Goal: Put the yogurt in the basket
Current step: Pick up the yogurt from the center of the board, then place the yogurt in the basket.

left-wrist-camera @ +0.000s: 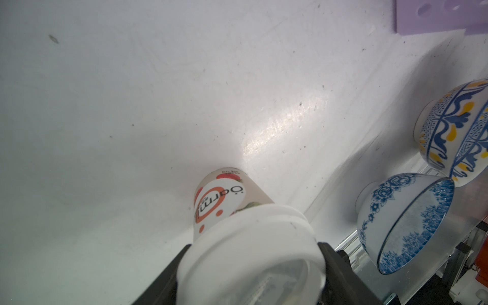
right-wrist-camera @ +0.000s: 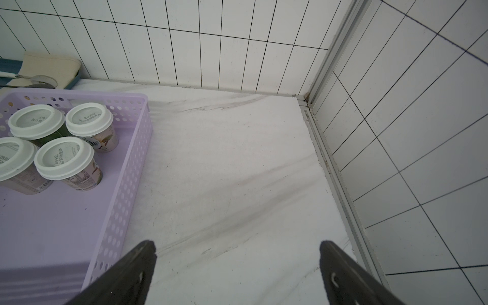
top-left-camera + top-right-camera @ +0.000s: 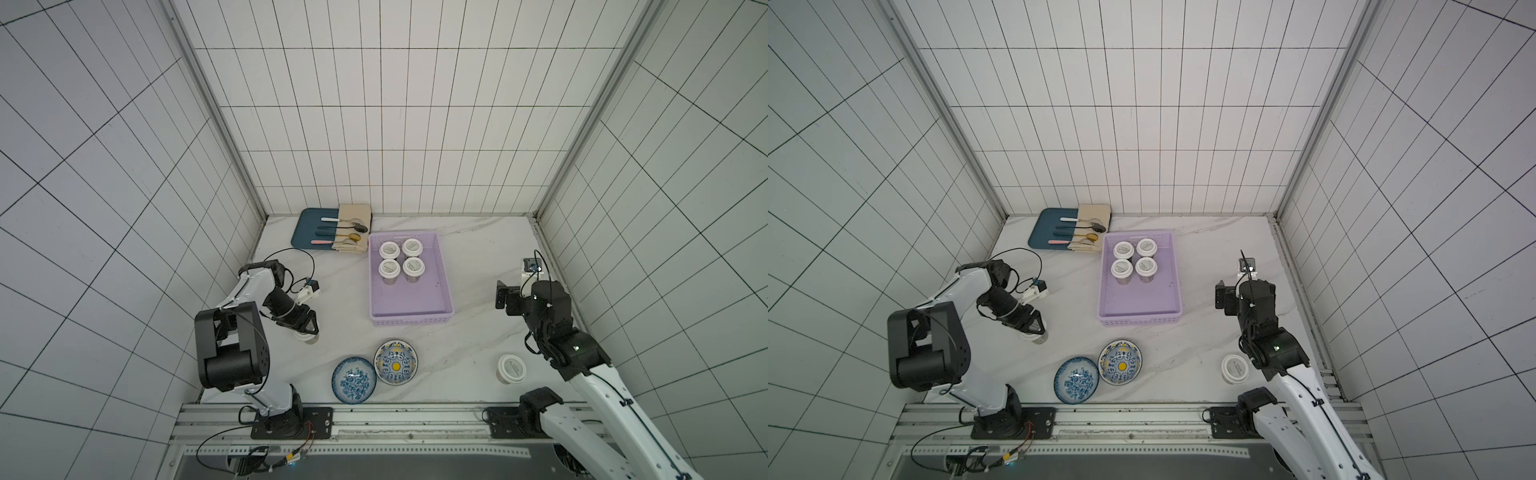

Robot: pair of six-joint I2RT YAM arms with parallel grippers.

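Note:
A yogurt cup [image 1: 232, 200] with a white lid and red-printed body sits between the black fingers [image 1: 169, 277] of my left gripper [image 1: 253, 253], which is shut on its lid. In the top views this cup [image 3: 308, 337] [image 3: 1038, 337] shows just under the left gripper [image 3: 305, 326] at the table's left; whether it rests on the marble I cannot tell. The lilac basket [image 3: 411, 307] [image 3: 1142, 303] [image 2: 52, 224] holds several upright yogurt cups [image 3: 389, 249] [image 2: 64, 158] at its far end. Another yogurt cup [image 3: 512, 368] [image 3: 1235, 368] stands at the front right. My right gripper [image 3: 500, 295] [image 2: 237, 250] hangs open over bare marble right of the basket.
Two patterned blue bowls [image 3: 354, 379] [image 3: 397, 360] sit near the front edge, between the arms and right of the held cup [image 1: 412, 221]. A dark blue tray [image 3: 307, 228] with spoons and a beige cloth lies at the back left. Tiled walls close in three sides.

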